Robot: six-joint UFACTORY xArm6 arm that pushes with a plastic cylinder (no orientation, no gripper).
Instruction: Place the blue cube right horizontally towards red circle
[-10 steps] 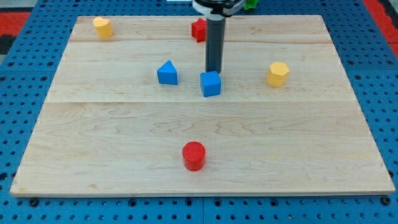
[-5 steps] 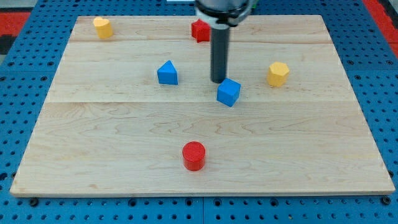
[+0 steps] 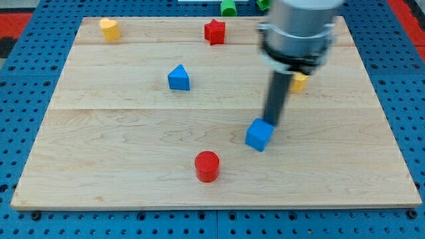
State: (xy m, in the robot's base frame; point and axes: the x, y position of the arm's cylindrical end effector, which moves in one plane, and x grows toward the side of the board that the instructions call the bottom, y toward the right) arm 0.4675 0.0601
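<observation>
The blue cube (image 3: 259, 135) lies right of the board's middle, turned at an angle. The red circle, a short red cylinder (image 3: 207, 166), stands below and to the left of it, near the view's bottom. My tip (image 3: 272, 123) touches the cube's upper right edge. The rod rises from there to the arm's blurred grey body at the view's top right.
A blue triangular block (image 3: 178, 78) sits left of centre. A red star block (image 3: 214, 31) and a yellow block (image 3: 109, 29) lie along the board's top edge. Another yellow block (image 3: 299, 82) is partly hidden behind the rod. Green blocks (image 3: 228, 7) lie off the wooden board (image 3: 99, 146).
My tip has moved right and towards the view's bottom, pushing the blue cube from the board's centre down and to the right. The red star is now uncovered.
</observation>
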